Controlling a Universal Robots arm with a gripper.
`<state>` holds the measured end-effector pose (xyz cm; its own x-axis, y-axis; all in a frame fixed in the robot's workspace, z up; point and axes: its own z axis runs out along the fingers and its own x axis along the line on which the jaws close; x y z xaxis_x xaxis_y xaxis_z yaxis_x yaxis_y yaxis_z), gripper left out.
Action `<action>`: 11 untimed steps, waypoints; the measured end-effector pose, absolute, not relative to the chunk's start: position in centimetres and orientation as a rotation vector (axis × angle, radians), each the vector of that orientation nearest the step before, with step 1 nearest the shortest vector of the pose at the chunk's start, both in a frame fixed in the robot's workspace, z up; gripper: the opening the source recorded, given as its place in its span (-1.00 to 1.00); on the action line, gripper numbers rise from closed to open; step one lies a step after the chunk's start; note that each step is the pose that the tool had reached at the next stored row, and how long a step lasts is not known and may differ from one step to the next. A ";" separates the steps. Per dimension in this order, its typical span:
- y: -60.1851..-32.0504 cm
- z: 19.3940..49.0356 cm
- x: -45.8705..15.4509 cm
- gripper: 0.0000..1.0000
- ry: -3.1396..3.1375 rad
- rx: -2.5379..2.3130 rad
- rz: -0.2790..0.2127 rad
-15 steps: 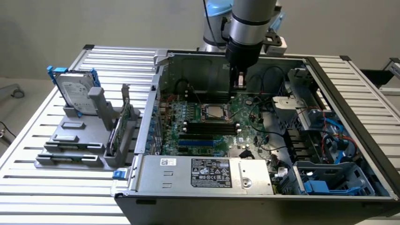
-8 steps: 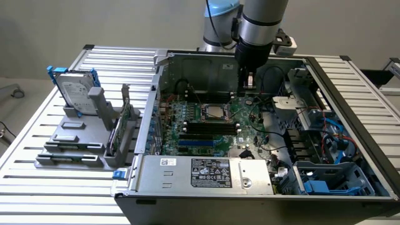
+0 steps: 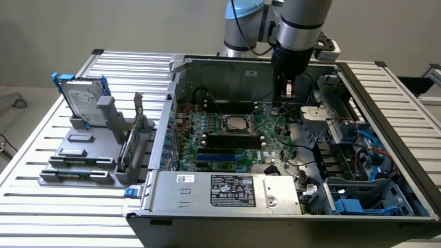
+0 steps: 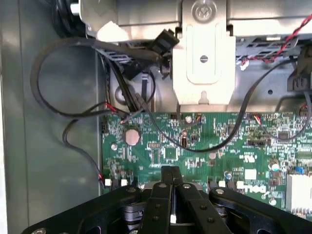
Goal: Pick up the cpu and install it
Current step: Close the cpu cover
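Observation:
A small silver square that looks like the cpu [image 3: 236, 123] lies flat inside the socket's metal frame in the middle of the green motherboard [image 3: 227, 139]. My gripper [image 3: 284, 102] hangs inside the open computer case, above the board and toward the exterior view's right of the socket, apart from the cpu. In the wrist view the black fingers [image 4: 163, 187] are pressed together, so the gripper [image 4: 171, 171] is shut, with only a thin pale sliver at the seam. No object can be made out in the grip. The motherboard [image 4: 195, 146] lies below the fingertips.
Black cables [image 4: 73, 117] loop beside the board, and a pale metal bracket [image 4: 204, 63] stands past it. The power supply [image 3: 227, 188] fills the case's near side, with a blue drive cage [image 3: 358, 199] beside it. Outside the case, a grey stand [image 3: 82, 155] holds the hard drive [image 3: 84, 103].

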<state>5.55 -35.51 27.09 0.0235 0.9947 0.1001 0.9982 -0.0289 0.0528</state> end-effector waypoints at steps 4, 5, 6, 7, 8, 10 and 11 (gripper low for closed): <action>-35.4 26.4 5.7 -0.79 -2.168 -2.225 -0.173; -35.4 26.3 5.7 -0.79 -2.169 -2.225 -0.172; -35.4 26.1 5.7 -0.79 -2.169 -2.225 -0.173; -35.4 25.9 5.7 -0.79 -2.169 -2.225 -0.172; -35.4 25.7 5.7 -0.79 -2.169 -2.225 -0.173; -35.3 25.3 5.7 -0.79 -2.169 -2.225 -0.172; -35.3 25.2 5.7 -0.79 -2.169 -2.225 -0.172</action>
<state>5.67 -35.29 25.17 0.0226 0.9947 0.1001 0.9980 -0.0283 0.0559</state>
